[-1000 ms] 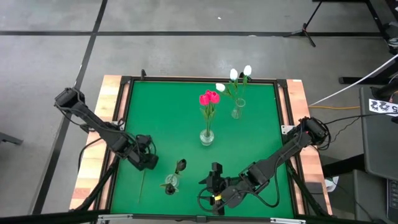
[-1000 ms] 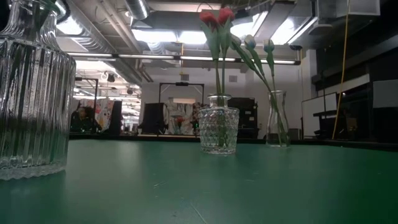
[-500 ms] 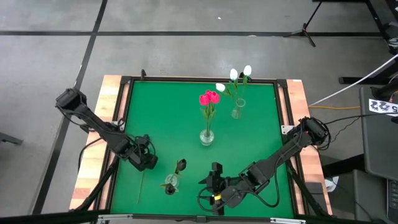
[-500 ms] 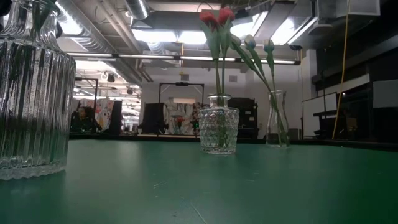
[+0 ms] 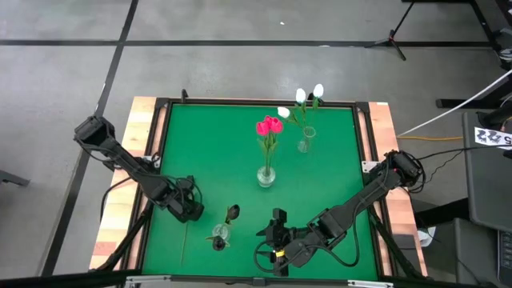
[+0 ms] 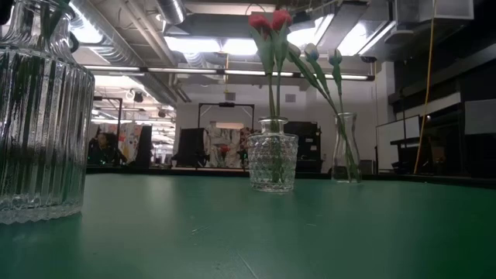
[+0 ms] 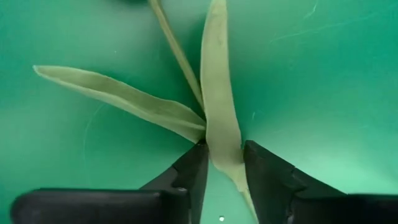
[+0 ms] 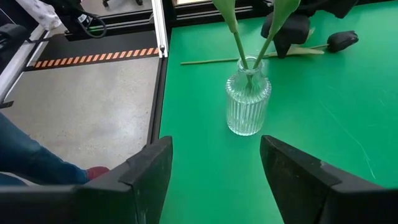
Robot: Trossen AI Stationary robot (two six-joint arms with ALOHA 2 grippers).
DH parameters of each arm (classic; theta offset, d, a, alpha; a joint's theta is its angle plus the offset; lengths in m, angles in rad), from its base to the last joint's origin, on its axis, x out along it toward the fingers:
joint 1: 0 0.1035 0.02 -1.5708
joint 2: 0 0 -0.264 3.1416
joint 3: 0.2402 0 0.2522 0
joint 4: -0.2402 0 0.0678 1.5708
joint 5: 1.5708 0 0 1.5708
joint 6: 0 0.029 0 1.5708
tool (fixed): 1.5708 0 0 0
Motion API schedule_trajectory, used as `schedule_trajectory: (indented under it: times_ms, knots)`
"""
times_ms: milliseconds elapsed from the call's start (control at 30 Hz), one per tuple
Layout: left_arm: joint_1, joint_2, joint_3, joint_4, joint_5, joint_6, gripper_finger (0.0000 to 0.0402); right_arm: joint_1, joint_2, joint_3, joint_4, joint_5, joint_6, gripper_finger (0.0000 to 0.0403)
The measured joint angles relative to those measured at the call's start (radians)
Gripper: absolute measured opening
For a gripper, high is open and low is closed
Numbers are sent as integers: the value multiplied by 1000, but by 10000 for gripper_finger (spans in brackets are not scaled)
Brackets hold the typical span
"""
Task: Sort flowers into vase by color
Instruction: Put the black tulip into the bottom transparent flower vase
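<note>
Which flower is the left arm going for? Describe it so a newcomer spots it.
On the green mat, look at the near-left corner by the ribbed vase. The flower there lies flat under the left gripper, the only one not standing in a vase.

Red flowers: three artificial red tulips point(image 5: 270, 126) upright in a small faceted clear glass vase point(image 5: 266, 176) at mid table.
White flowers: three white tulips point(image 5: 306, 96) leaning in a slim clear glass vase point(image 5: 305, 144) behind.
Dark flower: blackish tulip point(image 5: 232, 213) lying flat beside a ribbed clear glass vase point(image 5: 218, 237) holding green stems.
</note>
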Motion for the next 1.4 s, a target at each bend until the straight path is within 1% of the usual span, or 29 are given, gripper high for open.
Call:
schedule_trajectory:
  times_ms: [300,367,433,600,700,767,933,1000,1100,1167,1233,1300,1400]
  knots:
    - [0,6,1,2,5,38,27,0,0,0,-8,2,-3,243]
    - [0,-1,0,4,4,54,12,0,0,0,-11,29,-7,243]
    - [3,-17,1,17,-8,68,5,0,0,0,-23,69,-10,243]
    - [33,-102,22,14,-120,108,5,0,-17,0,-64,211,-19,243]
    - [71,-176,36,8,-203,167,3,-7,-37,0,-82,290,-41,243]
    - [103,-227,40,7,-257,216,3,-13,-47,0,-104,305,-62,243]
    - [190,-364,46,25,-369,348,2,-60,-55,-1,-69,292,-135,243]
    - [231,-419,46,45,-397,418,2,-81,-58,-1,-53,287,-157,243]
    - [290,-500,46,117,-428,535,2,-106,-63,-1,-54,277,-190,243]
    - [325,-547,46,195,-446,625,2,-125,-69,-1,-49,276,-212,243]
    - [357,-586,46,299,-453,728,2,-138,-82,-1,-58,273,-241,243]
    - [381,-612,47,415,-454,824,1,-166,-97,-1,-52,245,-259,243]
    - [399,-630,48,592,-454,960,1,-211,-121,-1,-27,216,-302,243]
